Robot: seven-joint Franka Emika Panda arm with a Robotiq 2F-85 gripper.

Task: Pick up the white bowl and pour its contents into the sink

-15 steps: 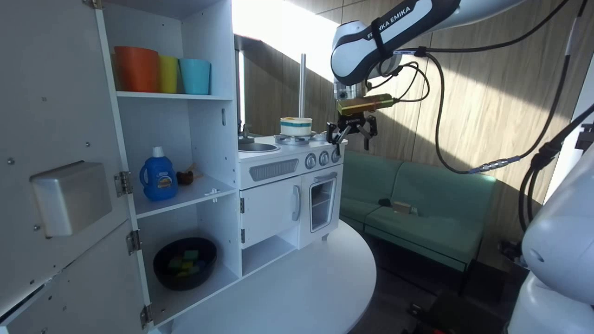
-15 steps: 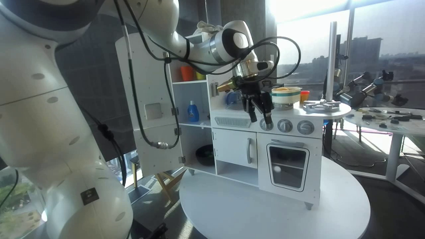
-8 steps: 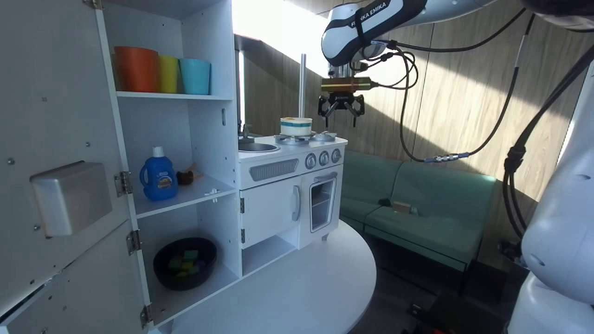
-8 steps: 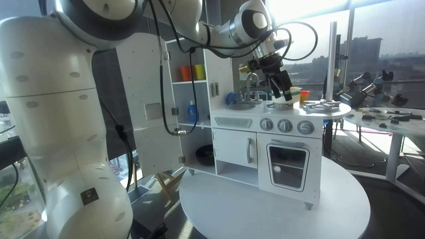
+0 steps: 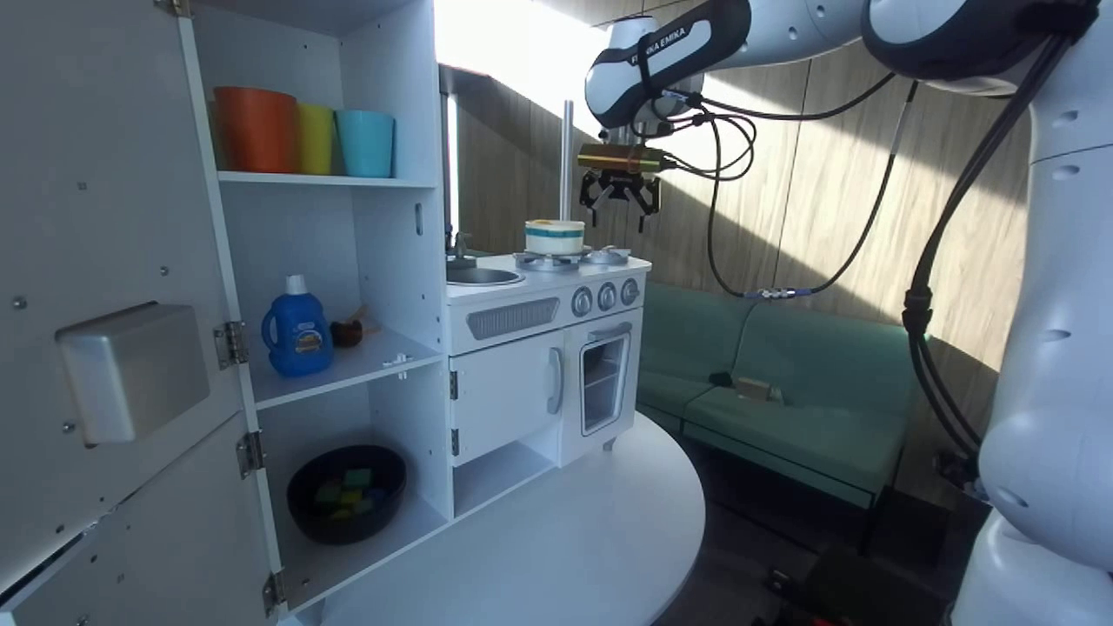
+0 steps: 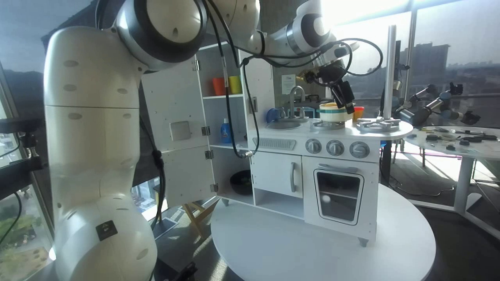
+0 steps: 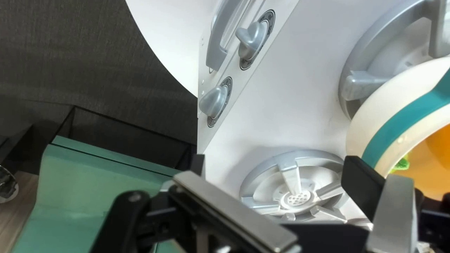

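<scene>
The white bowl is cream-white with a teal band. It stands upright on a burner of the play kitchen in both exterior views (image 5: 554, 244) (image 6: 332, 115). Orange and green pieces lie in it in the wrist view, where the bowl (image 7: 376, 116) is cut off at the right edge. The sink (image 5: 483, 277) is a round metal basin beside a tap, also seen in an exterior view (image 6: 283, 125). My gripper (image 5: 617, 221) is open and empty, above and to one side of the bowl (image 6: 345, 109). In the wrist view its fingers (image 7: 280, 173) straddle a bare burner; the bowl is beyond the right finger.
A tall metal pole (image 6: 390, 74) rises near a burner (image 6: 378, 125). An orange cup (image 6: 358, 113) stands behind the bowl. The open cabinet holds cups (image 5: 256, 130), a blue bottle (image 5: 298, 335) and a dark bowl (image 5: 347, 522). A green bench (image 5: 817, 374) stands behind.
My gripper rose from in front of the knobs, then moved across toward the bowl and the burner beside it. It turned slightly and stayed open. The bowl has not moved.
</scene>
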